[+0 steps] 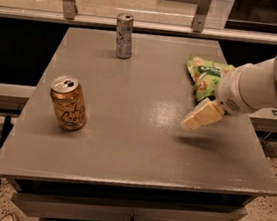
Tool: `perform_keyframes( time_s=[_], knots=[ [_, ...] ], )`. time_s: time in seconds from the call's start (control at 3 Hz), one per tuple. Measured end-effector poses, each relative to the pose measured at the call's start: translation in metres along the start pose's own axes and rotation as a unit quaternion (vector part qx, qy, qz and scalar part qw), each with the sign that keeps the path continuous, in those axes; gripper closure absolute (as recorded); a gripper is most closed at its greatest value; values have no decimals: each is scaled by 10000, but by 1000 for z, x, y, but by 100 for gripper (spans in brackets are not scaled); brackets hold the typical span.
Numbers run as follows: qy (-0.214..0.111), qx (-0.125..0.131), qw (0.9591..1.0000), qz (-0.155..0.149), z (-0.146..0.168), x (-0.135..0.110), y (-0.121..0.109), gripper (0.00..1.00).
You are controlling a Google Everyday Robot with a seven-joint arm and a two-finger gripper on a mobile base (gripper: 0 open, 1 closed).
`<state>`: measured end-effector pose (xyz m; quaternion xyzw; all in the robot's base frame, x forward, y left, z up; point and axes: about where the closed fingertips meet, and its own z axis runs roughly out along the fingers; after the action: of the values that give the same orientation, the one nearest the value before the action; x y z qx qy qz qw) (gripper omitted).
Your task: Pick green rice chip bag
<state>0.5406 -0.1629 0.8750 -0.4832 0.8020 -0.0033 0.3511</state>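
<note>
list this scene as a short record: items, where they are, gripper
surface: grey table
target: green rice chip bag, far right, partly hidden by the arm
others: orange-gold can, near left, upright; silver can, far centre, upright
gripper: gripper, over the table, nearer than the bag, apart from it

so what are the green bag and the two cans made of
Green rice chip bag: probably thin plastic film, glossy and crinkled. Orange-gold soda can: likely aluminium, metallic sheen, pull-tab lid. Slim silver can: likely aluminium too, duller grey sheen. The gripper, pale and matte, perhaps plastic, hovers in front of the bag.
</note>
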Motion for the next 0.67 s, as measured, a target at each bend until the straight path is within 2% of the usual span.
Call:
perform_keyframes(
  time_s=[0.33, 0.67],
  knots=[
    [16, 327, 9995, 46, 30, 11, -27, 0],
    [149, 570, 9983, -36, 41, 27, -50, 17]
  ],
)
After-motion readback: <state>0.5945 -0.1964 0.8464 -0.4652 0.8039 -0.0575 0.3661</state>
